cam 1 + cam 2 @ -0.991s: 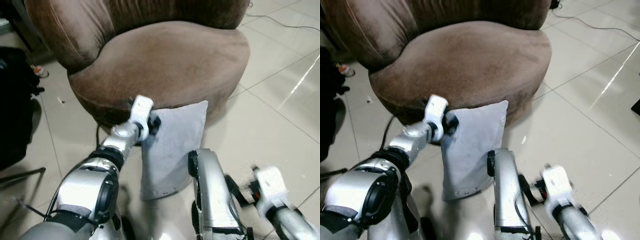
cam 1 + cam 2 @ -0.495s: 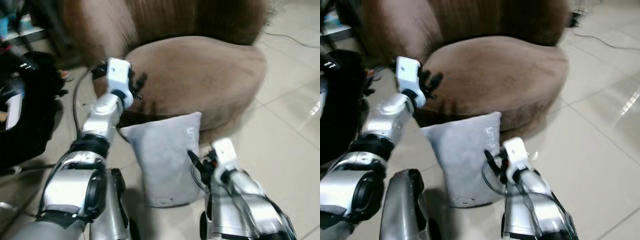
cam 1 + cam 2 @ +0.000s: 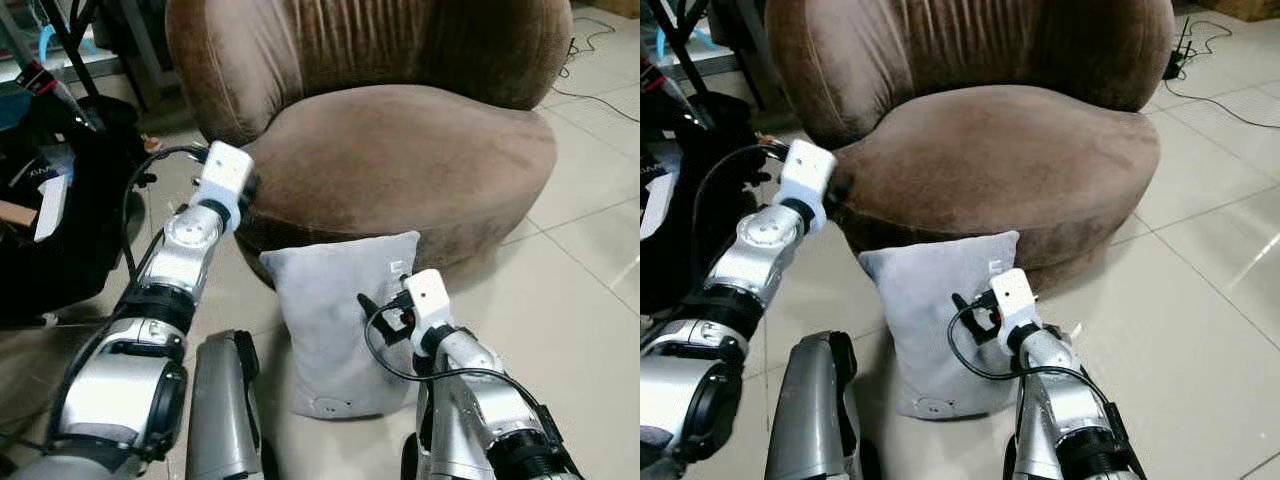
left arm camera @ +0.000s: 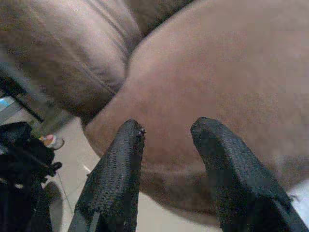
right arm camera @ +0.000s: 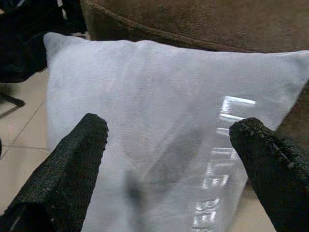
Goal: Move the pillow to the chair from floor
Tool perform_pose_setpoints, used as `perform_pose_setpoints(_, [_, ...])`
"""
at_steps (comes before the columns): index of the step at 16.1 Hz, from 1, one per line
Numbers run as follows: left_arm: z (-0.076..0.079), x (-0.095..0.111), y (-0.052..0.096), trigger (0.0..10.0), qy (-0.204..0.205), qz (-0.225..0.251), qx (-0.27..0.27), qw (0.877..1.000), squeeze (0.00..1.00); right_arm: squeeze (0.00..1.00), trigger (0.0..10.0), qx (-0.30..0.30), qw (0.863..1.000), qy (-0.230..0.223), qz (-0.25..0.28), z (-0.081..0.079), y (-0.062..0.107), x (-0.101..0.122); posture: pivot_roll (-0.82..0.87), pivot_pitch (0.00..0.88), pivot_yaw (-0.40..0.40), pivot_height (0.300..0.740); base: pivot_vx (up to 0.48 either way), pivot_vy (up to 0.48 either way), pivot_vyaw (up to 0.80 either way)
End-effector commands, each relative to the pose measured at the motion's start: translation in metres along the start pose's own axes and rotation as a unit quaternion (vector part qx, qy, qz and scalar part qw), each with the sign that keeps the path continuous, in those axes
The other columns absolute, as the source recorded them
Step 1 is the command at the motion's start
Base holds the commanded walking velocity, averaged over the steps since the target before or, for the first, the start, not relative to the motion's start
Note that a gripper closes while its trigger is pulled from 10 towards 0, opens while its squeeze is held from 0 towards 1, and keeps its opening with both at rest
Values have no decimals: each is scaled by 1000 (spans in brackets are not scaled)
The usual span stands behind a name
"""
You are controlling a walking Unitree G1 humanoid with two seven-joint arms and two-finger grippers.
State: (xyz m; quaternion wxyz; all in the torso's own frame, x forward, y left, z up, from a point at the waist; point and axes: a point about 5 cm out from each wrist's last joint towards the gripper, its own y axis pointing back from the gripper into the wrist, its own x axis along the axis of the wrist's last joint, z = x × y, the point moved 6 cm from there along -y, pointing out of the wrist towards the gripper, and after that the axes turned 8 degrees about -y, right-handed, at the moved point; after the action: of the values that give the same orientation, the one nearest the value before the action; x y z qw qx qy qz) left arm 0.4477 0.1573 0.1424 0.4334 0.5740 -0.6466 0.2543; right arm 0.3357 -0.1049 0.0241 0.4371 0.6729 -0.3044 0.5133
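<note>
Pillow on the floor, propped against the chair

The grey pillow (image 3: 340, 320) stands upright on pale floor tiles (image 3: 590, 270), leaning on the front of the brown chair (image 3: 400, 150). A black bag (image 3: 50, 230) sits to the left. The right gripper (image 5: 169, 159) faces the pillow, fingers spread wide, holding nothing. The left gripper (image 4: 166, 140) hovers at the seat's edge, fingers parted, empty

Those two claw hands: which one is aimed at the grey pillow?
The right gripper, fingers spread wide before the pillow. The left gripper is raised beside the brown chair instead.
</note>
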Motion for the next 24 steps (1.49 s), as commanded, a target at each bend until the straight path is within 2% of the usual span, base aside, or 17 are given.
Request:
perform_pose_setpoints(1, [6, -4, 1, 10000, -28, -5, -29, 999, 1000, 0, 10000, -6, 1000, 0, 9, 2, 0, 3, -135, 0, 120, 386, 0, 0, 0])
perform_pose_setpoints(2, [19, -11, 1, 10000, -75, -20, -76, 994, 1000, 0, 10000, -21, 1000, -2, 17, 9, 2, 5, -166, 0, 156, 386, 0, 0, 0])
perform_pose_setpoints(3, [19, -11, 1, 10000, -75, -20, -76, 994, 1000, 0, 10000, -21, 1000, -2, 17, 9, 2, 5, -166, 0, 156, 386, 0, 0, 0])
perform_pose_setpoints(4, [25, -20, 2, 10000, -111, -40, -111, 987, 1000, 0, 10000, -36, 999, -1, 24, 15, 6, 5, -195, 0, 182, 386, 0, 0, 0])
perform_pose_setpoints(7, [28, -32, 2, 10000, -147, -76, -126, 978, 1000, 0, 10000, -48, 998, 25, 32, 28, 22, 12, -230, 0, 201, 386, 0, 0, 0])
perform_pose_setpoints(8, [39, -43, 4, 10000, -160, -94, -145, 972, 1000, 0, 10000, -18, 997, 62, 29, 41, 40, 35, -265, 0, 205, 386, 0, 0, 0])
perform_pose_setpoints(9, [53, -51, 7, 10000, -169, -107, -169, 965, 1000, 0, 10000, 36, 996, 86, 9, 46, 62, 57, -291, 0, 201, 386, 0, 0, 0])
perform_pose_setpoints(11, [65, -57, 8, 10000, -174, -116, -183, 961, 1000, 0, 10000, 94, 989, 110, -17, 46, 85, 76, -307, 0, 193, 386, 0, 0, 0])
perform_pose_setpoints(12, [70, -58, 8, 10000, -176, -119, -189, 959, 1000, 0, 10000, 102, 987, 122, -23, 48, 91, 82, -328, 0, 179, 386, 0, 0, 0])
perform_pose_setpoints(13, [86, -58, 8, 10000, -175, -122, -202, 956, 1000, 0, 10000, 141, 977, 155, -40, 46, 111, 104, -354, 0, 156, 386, 0, 0, 0])
perform_pose_setpoints(14, [86, -58, 8, 10000, -175, -122, -202, 956, 1000, 0, 10000, 141, 977, 155, -40, 46, 111, 104, -354, 0, 156, 386, 0, 0, 0])
perform_pose_setpoints(16, [101, -59, 9, 10000, -163, -129, -214, 955, 1000, 0, 10000, 163, 967, 177, -85, 45, 133, 111, -386, 0, 122, 386, 0, 0, 0])
perform_pose_setpoints(19, [109, -61, 9, 10000, -146, -140, -202, 958, 1000, 0, 10000, 175, 964, 171, -107, 42, 151, 125, -424, 6, 75, 386, 0, 0, 0])
perform_pose_setpoints(22, [116, -74, 15, 10000, -161, -169, -211, 949, 1000, 0, 10000, 176, 963, 161, -126, 38, 162, 124, -445, 36, 54, 386, 0, 0, 0])
perform_pose_setpoints(24, [116, -85, 19, 10000, -176, -187, -211, 943, 1000, 0, 10000, 176, 959, 174, -136, 40, 181, 143, -496, 75, 33, 386, 0, 0, 0])
